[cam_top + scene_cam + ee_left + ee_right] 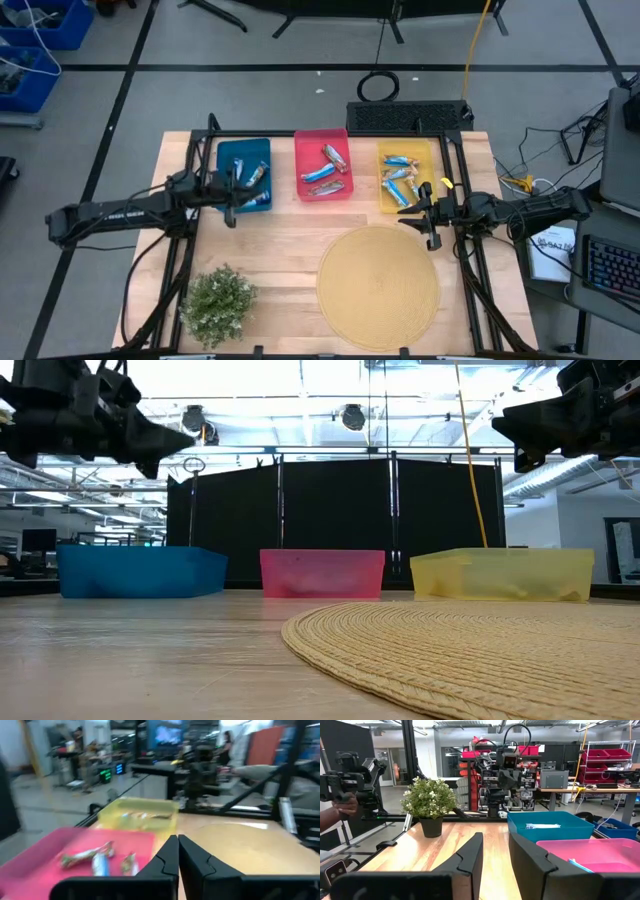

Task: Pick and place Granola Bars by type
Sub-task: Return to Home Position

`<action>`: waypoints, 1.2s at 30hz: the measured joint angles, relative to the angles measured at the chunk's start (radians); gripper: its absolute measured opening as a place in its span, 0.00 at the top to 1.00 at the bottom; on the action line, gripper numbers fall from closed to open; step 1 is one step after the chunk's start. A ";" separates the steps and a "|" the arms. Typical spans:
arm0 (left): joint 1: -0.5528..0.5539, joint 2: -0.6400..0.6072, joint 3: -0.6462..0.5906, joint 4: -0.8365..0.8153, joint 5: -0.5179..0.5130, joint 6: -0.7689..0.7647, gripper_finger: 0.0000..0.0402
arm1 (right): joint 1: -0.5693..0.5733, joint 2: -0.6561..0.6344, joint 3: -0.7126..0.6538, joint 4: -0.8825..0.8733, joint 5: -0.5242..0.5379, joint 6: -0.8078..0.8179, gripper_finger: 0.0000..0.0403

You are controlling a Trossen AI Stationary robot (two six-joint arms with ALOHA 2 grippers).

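Observation:
The granola bars lie in three bins along the table's far side. A few are in the blue bin, a few in the pink bin, and several in the yellow bin. My left gripper hovers over the blue bin's near edge with its fingers shut and empty. My right gripper hangs just in front of the yellow bin, open and empty. In the low view both grippers are raised well above the table.
A round woven mat covers the near right part of the table. A small potted green plant stands at the near left. A black frame runs around the table. Bare wood lies between the bins and the mat.

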 joint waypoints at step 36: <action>-0.203 -0.308 -0.110 -0.250 -0.283 -0.094 0.99 | 0.000 0.000 0.000 0.000 0.000 0.000 0.79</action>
